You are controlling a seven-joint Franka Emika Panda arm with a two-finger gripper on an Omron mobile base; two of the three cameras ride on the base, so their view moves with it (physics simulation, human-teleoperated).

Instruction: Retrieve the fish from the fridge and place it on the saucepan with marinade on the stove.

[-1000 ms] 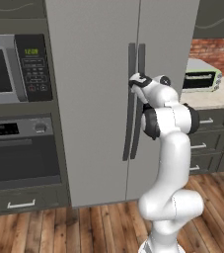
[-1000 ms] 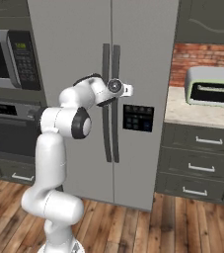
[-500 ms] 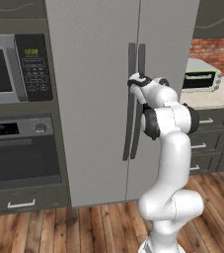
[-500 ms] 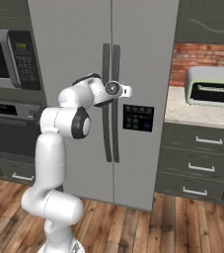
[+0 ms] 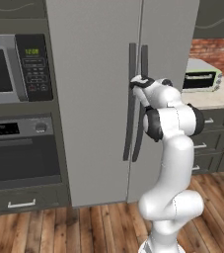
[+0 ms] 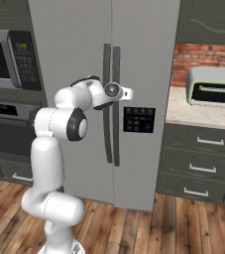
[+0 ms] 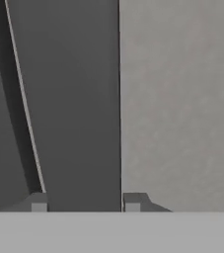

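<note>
Even, soft, shadowless light; slightly blurry renders.

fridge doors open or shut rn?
Left shut, right slightly ajar. The right door of the fridge sits slightly proud of the left, the centre seam starting to part; the tool straddles one dark handle.

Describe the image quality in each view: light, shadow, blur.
Left base view: even, flat light, no glare on the fridge; soft, slightly blurry render. Right base view: same flat light, faint shading beside the door handles. Hand view: very close, blurred; a dark handle sits between the fingertips, edges soft.
</note>
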